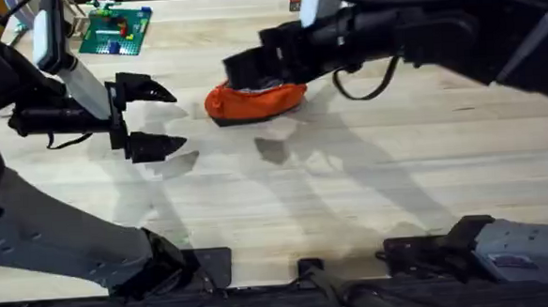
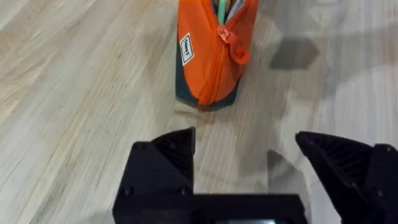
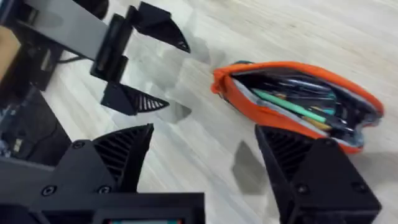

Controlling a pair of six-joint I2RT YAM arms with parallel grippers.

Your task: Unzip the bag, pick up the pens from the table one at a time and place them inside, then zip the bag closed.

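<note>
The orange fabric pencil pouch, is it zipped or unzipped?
Unzipped: the orange fabric pencil pouch gapes along its top, showing a green pen inside.

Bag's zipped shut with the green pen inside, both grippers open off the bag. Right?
Not zipped: the right wrist view shows the bag gaping open, the green pen inside. Left gripper and right gripper are open, off the bag.
</note>
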